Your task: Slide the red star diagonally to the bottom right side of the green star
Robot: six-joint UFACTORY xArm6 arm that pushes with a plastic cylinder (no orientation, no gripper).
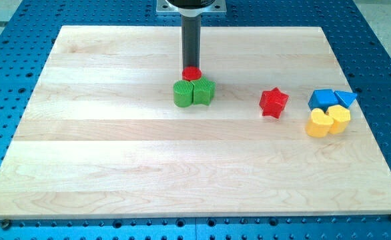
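Observation:
The red star (273, 102) lies on the wooden board (115, 167), right of the middle. Two green blocks touch each other near the top middle: a rounded one (183, 93) on the left and one (204, 92) on the right. The right one of them is the star. A small red block (192, 73) sits against their top side. My tip (192, 68) comes down from the view's top and ends right at that small red block. The tip is far to the left of the red star, about 120 pixels away.
At the view's right is a tight cluster: a blue block (323, 99), a blue triangular block (346, 99), and two yellow blocks (319, 124) (339, 118), one a heart and the other a hexagon. The board lies on a blue perforated table (9, 60).

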